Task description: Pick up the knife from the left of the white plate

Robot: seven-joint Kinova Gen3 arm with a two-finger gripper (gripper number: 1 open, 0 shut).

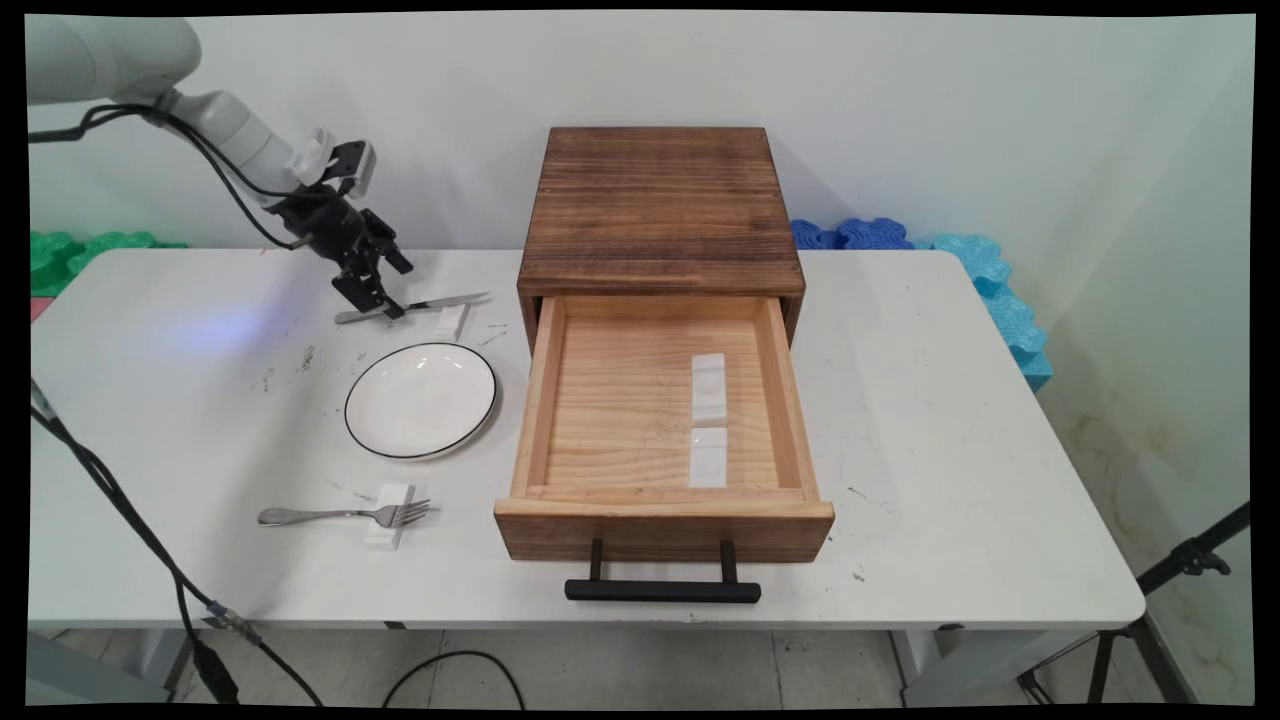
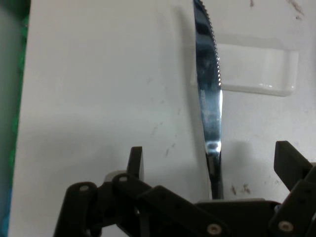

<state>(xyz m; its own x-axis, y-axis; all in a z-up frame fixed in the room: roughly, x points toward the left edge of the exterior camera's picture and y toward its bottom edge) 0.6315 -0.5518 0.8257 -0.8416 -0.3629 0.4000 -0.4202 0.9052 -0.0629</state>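
Main view: the gripper (image 1: pixel 372 288) is low over the far-left part of the white bench (image 1: pixel 180 420), directly above the handle of a table knife (image 1: pixel 415 306). The knife's blade points toward 3 o'clock and rests on a small white rest (image 1: pixel 452 320). At 5 o'clock from the jaws, nearby, sits a white plate (image 1: pixel 421 400) with a dark rim. Farther toward 6 o'clock a fork (image 1: pixel 345 515) lies with its tines on a second white rest (image 1: pixel 388 516). A wooden box (image 1: pixel 660 210) stands at bench centre, its drawer (image 1: pixel 664 520) pulled open toward the near edge, with two white blocks (image 1: pixel 708 420) lying inside.

Hand view: the knife (image 2: pixel 209 94) runs from 12 o'clock down to the frame's bottom centre, its serrated blade crossing the white rest (image 2: pixel 256 69). Its handle end lies in the gap between the two black fingers (image 2: pixel 136 160), closer to the right one. The jaws stand released, well apart, neither finger touching the knife.
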